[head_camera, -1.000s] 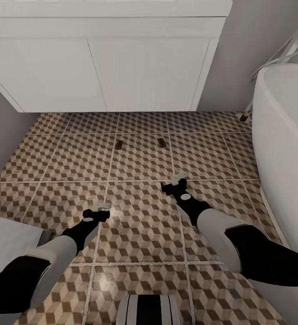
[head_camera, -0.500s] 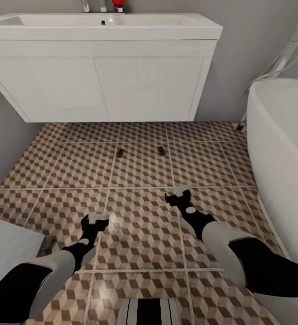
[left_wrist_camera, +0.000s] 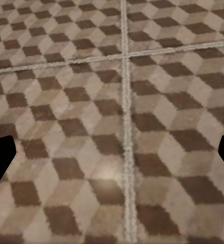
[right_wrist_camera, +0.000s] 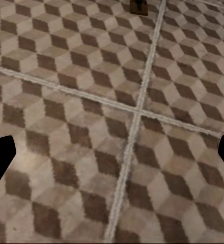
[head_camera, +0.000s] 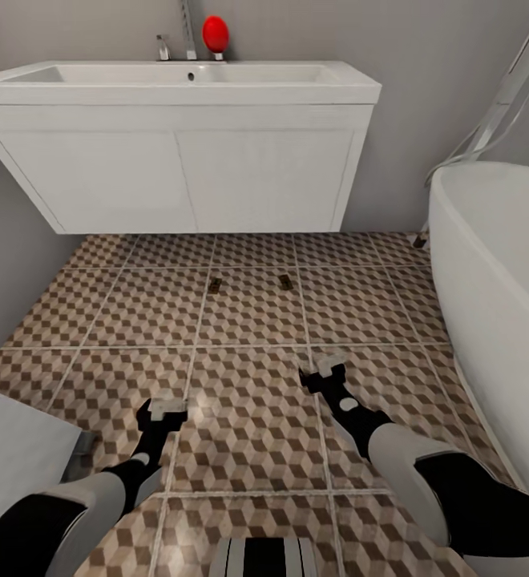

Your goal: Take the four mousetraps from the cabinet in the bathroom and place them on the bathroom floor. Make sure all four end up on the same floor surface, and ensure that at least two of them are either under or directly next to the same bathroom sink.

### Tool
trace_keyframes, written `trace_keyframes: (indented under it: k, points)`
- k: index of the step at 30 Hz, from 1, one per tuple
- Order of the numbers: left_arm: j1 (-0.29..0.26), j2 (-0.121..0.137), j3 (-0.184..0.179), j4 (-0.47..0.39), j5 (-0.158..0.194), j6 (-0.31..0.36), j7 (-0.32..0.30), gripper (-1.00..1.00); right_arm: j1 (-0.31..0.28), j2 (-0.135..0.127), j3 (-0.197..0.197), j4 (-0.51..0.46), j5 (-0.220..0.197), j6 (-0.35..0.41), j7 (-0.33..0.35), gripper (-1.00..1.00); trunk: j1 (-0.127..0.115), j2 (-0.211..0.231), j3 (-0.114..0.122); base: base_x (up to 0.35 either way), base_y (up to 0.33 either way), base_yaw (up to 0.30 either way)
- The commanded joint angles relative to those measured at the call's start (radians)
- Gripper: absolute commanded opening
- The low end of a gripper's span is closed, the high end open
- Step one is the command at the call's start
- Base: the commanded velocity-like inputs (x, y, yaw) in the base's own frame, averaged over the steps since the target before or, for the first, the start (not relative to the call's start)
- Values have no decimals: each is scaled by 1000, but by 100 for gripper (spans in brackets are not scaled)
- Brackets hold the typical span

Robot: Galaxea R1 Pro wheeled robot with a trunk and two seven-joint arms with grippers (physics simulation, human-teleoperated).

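Two small brown mousetraps lie on the cube-patterned bathroom floor (head_camera: 248, 425) in front of the white sink (head_camera: 96, 74): one mousetrap (head_camera: 214, 283) to the left, the other mousetrap (head_camera: 284, 280) to the right, also seen in the right wrist view (right_wrist_camera: 138, 5). Both lie just short of the wall-hung vanity (head_camera: 176, 176). My left gripper (head_camera: 162, 410) hangs open low over the tiles, empty, well short of the traps. My right gripper (head_camera: 329, 371) is open and empty too, nearer the right trap. In the wrist views each gripper (left_wrist_camera: 112, 162) (right_wrist_camera: 112, 162) has its fingertips wide apart over bare tile. The cabinet is in view.
A big white bathtub (head_camera: 497, 304) fills the right side, with a slanted chrome pipe (head_camera: 505, 88) behind it. A white cabinet corner (head_camera: 16, 457) sits at the lower left. A red object (head_camera: 215, 34) and a chrome faucet (head_camera: 188, 28) stand at the sink's back. Grey walls close both sides.
The head view has tilted up, bringing the sink basin, faucet and red object into sight. Both arms have drawn back toward my body. The two mousetraps stay put on the floor.
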Motion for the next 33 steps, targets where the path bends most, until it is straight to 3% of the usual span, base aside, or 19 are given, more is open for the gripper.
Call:
trace_keyframes:
  k: [1,9,17,33]
  points:
    - [3,1,-9,4,7,-9,2,100,7,-2,6,1,7,-5,-9,100,-1,0,3,0,0,0]
    - [53,16,-9,4,7,-36,1,100,77,-19,6,1,7,-60,-8,100,-4,2,34,0,0,0]
    - [94,17,-9,5,7,-115,2,100,130,-22,6,1,7,-89,-8,100,-8,4,65,0,0,0]
    - [173,21,-9,5,7,-124,2,100,212,-47,5,1,5,-143,-10,100,-15,7,127,0,0,0]
